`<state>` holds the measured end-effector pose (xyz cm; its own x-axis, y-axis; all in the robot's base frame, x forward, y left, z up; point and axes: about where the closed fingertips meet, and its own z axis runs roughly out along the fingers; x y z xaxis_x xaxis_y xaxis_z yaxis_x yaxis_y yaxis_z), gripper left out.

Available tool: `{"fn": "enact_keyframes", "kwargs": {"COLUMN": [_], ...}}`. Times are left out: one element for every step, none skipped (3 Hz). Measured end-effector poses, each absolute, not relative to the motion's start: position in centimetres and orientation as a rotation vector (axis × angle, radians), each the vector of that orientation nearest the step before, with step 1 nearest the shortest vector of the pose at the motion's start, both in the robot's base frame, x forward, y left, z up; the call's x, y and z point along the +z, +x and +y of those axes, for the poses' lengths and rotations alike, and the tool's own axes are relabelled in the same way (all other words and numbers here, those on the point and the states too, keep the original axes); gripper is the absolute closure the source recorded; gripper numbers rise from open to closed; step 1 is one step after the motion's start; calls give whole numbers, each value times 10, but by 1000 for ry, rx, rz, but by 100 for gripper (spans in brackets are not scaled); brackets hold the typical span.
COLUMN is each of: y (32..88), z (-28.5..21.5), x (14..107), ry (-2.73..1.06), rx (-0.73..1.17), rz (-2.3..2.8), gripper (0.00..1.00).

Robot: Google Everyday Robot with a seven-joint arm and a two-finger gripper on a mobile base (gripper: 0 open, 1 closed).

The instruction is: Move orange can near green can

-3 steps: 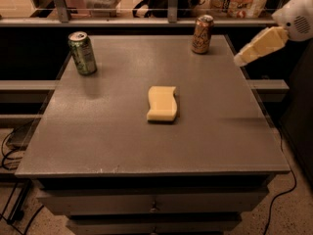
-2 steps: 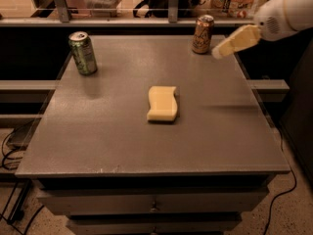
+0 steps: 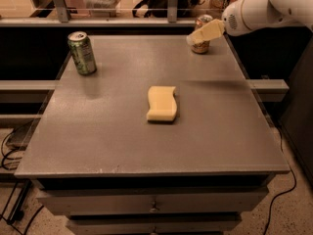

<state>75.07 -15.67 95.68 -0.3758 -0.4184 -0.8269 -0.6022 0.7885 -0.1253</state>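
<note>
The orange can stands upright at the far right of the grey table; only its top and lower part show, because the gripper crosses in front of it. The green can stands upright at the far left. My gripper, with pale yellow fingers, reaches in from the upper right on a white arm and is at the orange can, covering its middle. I cannot tell whether it touches the can.
A yellow sponge lies near the middle of the table. A rail and glass partition run along the far edge. Drawers sit under the front edge. Cables lie on the floor at left and right.
The arm has swung left from beyond the table's right edge, and the gripper has gone from well right of the orange can to right in front of it. Cans and sponge have not moved.
</note>
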Motion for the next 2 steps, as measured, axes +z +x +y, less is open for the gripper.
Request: {"fn": "enact_keyframes", "kwargs": {"y": [751,762], "z": [-157,-156], "x": [957,945], "ry": [-761,-667], "rx": [243,290], "rz": [2023,2010], "gripper": [0,0]}}
